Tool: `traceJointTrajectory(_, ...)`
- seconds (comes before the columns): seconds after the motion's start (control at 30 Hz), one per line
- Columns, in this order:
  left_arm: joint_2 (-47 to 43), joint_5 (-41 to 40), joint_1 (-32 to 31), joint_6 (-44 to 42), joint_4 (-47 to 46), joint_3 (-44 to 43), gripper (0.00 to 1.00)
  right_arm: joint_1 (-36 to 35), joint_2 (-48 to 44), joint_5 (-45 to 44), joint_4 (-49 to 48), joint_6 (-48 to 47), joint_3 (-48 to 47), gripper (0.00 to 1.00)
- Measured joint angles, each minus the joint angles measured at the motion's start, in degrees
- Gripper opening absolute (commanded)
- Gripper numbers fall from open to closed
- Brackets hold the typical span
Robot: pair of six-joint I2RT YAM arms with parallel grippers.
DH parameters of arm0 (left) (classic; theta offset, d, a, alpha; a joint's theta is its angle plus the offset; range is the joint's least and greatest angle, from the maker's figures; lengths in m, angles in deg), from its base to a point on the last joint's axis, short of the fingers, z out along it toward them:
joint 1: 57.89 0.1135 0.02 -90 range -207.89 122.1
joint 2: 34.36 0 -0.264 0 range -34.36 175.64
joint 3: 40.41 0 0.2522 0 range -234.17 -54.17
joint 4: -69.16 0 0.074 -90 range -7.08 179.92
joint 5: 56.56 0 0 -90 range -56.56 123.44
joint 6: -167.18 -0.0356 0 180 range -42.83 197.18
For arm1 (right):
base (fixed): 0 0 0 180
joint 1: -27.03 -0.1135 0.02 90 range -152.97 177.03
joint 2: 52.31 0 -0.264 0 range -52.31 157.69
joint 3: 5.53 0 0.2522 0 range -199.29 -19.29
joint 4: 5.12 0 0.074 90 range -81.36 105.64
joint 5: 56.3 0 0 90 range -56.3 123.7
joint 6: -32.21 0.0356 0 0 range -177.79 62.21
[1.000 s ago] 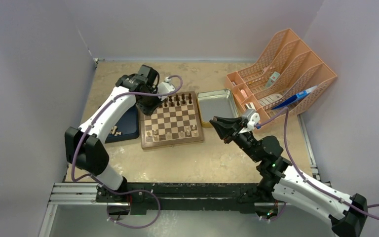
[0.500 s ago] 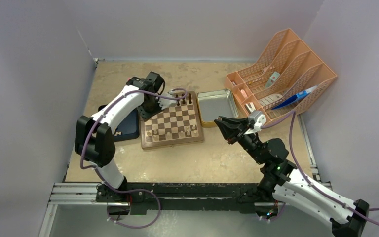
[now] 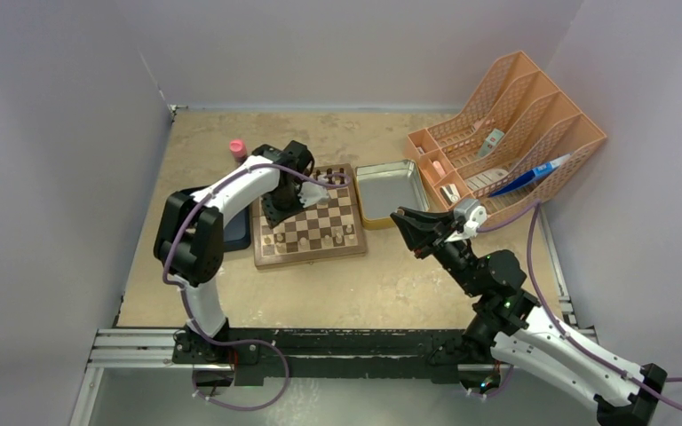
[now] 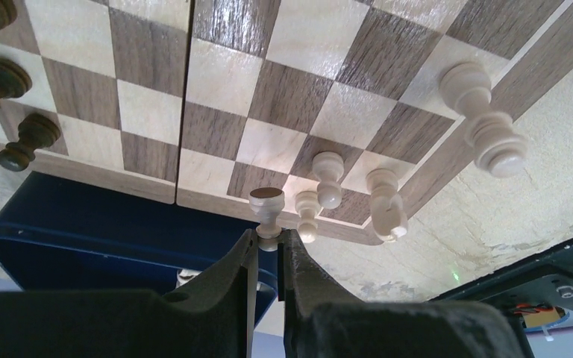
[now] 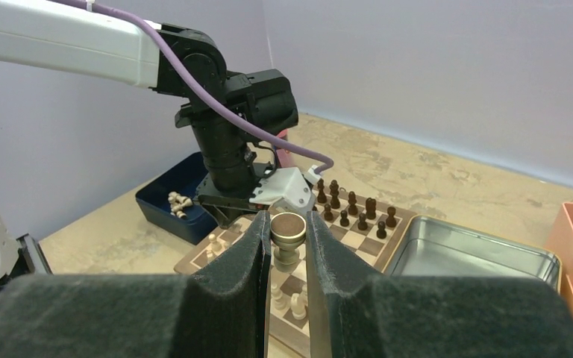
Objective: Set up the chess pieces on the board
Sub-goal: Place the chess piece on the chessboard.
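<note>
Left wrist view: left pincer (image 4: 268, 250) clenched on a pale pawn (image 4: 266, 205) at the board (image 4: 216, 89) border, beside the blue tray (image 4: 82, 216). Right pincer (image 5: 287, 253) grips another pale piece (image 5: 287, 227) over open worktop (image 3: 364, 284), right of the board.

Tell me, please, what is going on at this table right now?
Two robot arms are setting up a chessboard. The left gripper grips a pale piece over its left edge, next to the blue tray. The right gripper holds a second piece in the air, right of it. The far side holds dark pieces; a few pale pieces stand near.
</note>
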Motion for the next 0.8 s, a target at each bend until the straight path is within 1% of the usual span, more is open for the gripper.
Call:
traceJointTrajectory(0.27,1.4,0.0,-1.8,0.3,0.0,-0.5,0.06,0.0,-1.2,-1.0,0.6,-0.5,-0.1,0.11)
traceJointTrajectory(0.57,5.4,0.0,-4.4,0.8,-0.1,-5.0,0.07,0.0,-3.3,-1.4,1.8,-0.5,-0.2,0.11)
traceJointTrajectory(0.8,8.0,0.0,-5.9,1.3,0.0,-6.8,0.10,0.0,-3.9,-1.4,2.4,-0.5,-0.2,0.12)
